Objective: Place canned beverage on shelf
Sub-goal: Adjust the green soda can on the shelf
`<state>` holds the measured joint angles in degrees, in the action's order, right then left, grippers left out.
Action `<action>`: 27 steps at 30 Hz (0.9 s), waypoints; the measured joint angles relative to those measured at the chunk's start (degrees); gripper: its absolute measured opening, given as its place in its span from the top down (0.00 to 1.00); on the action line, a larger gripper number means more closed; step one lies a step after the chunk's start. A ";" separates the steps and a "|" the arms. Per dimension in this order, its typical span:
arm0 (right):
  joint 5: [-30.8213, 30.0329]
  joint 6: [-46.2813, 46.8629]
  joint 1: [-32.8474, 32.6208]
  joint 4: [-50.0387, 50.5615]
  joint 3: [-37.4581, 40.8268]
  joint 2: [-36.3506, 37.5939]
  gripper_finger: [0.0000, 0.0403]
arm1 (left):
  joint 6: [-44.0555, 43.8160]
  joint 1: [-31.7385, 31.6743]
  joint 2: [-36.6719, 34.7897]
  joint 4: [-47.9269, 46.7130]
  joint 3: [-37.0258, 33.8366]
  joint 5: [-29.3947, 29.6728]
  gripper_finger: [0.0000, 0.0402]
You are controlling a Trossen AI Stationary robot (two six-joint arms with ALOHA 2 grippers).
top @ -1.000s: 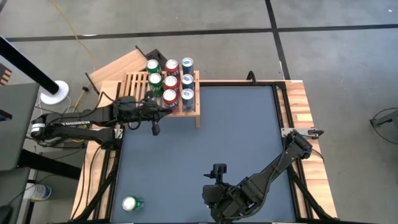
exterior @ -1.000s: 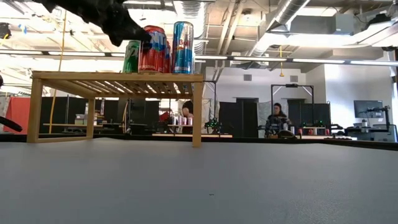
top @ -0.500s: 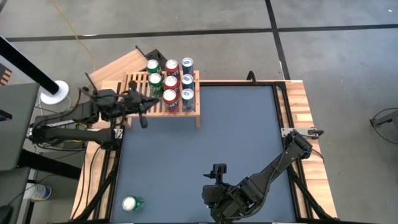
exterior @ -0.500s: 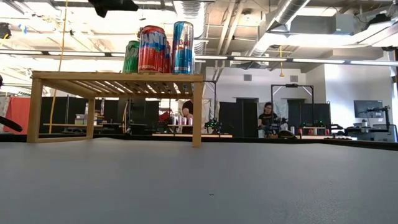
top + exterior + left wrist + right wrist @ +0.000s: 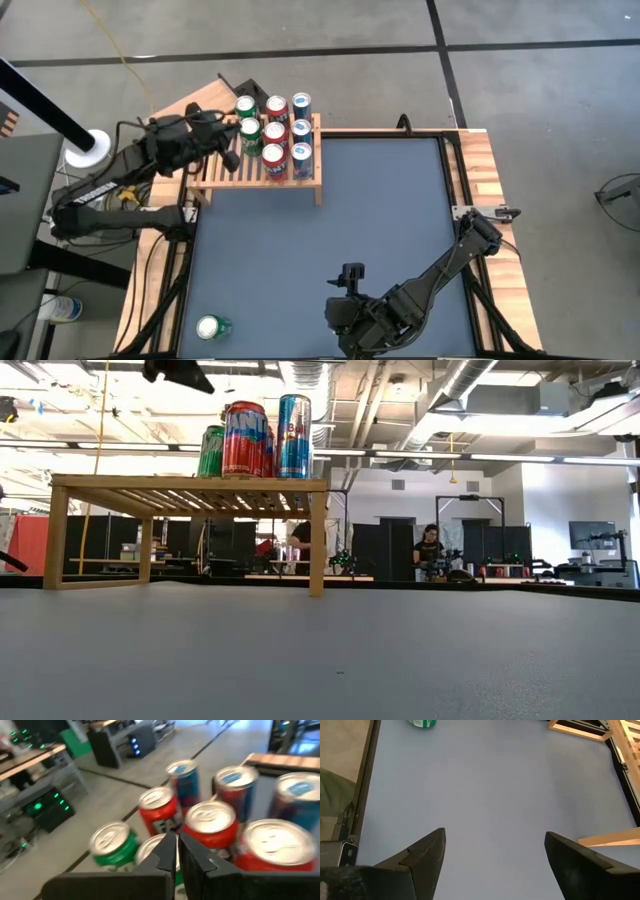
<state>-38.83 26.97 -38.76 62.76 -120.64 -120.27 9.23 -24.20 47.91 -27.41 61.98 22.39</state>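
while left tool (image 5: 228, 152) hovers clenched over shelf (image 5: 225, 166) beside cans (image 5: 275, 131), right tool (image 5: 351, 277) released nr table front

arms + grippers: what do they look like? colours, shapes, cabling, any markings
Both arms are dark, near-black jointed links. The left arm has loose black cabling along it. Left gripper: two slim dark fingers tapering to narrow tips. Right gripper: two broad, wedge-shaped dark fingers. The lettering TROSSEN is legible on the left arm.
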 joint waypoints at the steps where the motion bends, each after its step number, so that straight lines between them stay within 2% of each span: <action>1: 0.00 0.00 0.00 0.04 0.00 0.00 0.18 | -0.32 -0.97 0.21 -0.31 0.00 -0.06 0.97; 5: 0.02 -0.05 0.00 0.18 0.00 0.00 0.18 | -4.29 -4.63 1.07 -0.10 0.00 -4.56 0.85; 12: 0.13 -0.03 -0.20 0.18 0.00 0.00 0.18 | -10.02 -11.98 2.90 0.82 0.02 -10.34 0.54; 16: 0.13 -0.29 -0.20 0.20 0.00 0.00 0.18 | -14.00 -15.12 5.23 -0.29 1.33 -16.79 0.42; 18: 0.13 -0.35 -0.04 0.18 0.00 0.00 0.18 | -14.27 -15.85 7.02 -2.71 2.96 -18.48 0.37; 21: 0.17 -0.44 0.28 0.20 0.00 0.00 0.18 | -13.51 -16.05 9.66 -5.28 5.17 -17.88 0.33; 27: 0.17 -0.46 0.70 0.20 0.00 0.00 0.18 | -13.15 -16.05 12.31 -6.34 6.29 -17.44 0.32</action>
<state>-38.65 26.50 -38.06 62.96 -120.64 -120.27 -3.92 -40.25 60.21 -33.75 68.27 4.95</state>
